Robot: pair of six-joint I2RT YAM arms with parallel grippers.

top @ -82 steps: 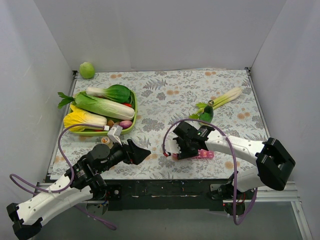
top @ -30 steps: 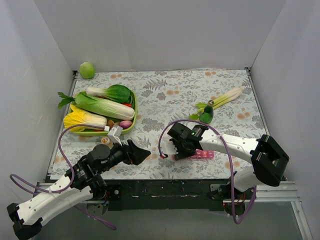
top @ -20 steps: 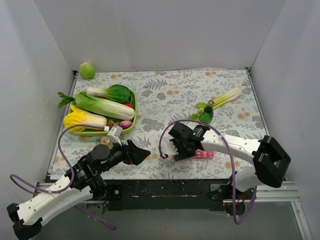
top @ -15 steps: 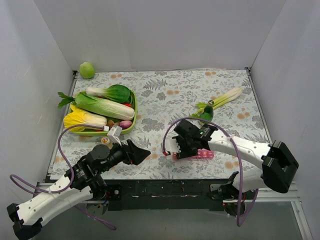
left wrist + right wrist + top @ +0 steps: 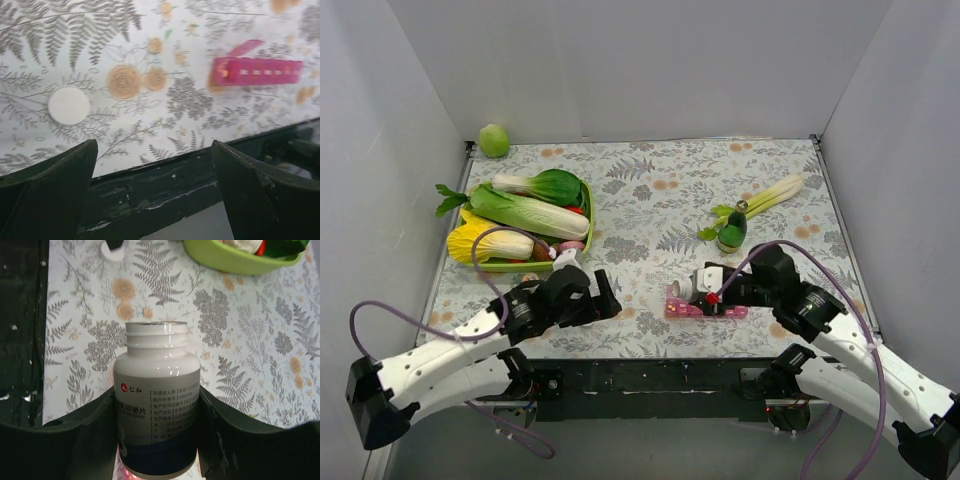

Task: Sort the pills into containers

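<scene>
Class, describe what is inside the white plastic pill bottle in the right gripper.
The white plastic pill bottle, gripped by the right gripper, has no cap, so its threaded mouth is open. Its opaque walls and the side-on view hide the inside; no pills show.

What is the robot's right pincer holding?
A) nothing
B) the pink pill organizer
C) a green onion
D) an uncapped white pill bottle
D: the right wrist view shows the white pill bottle, its threaded neck bare, clamped in the right pincer.
</scene>
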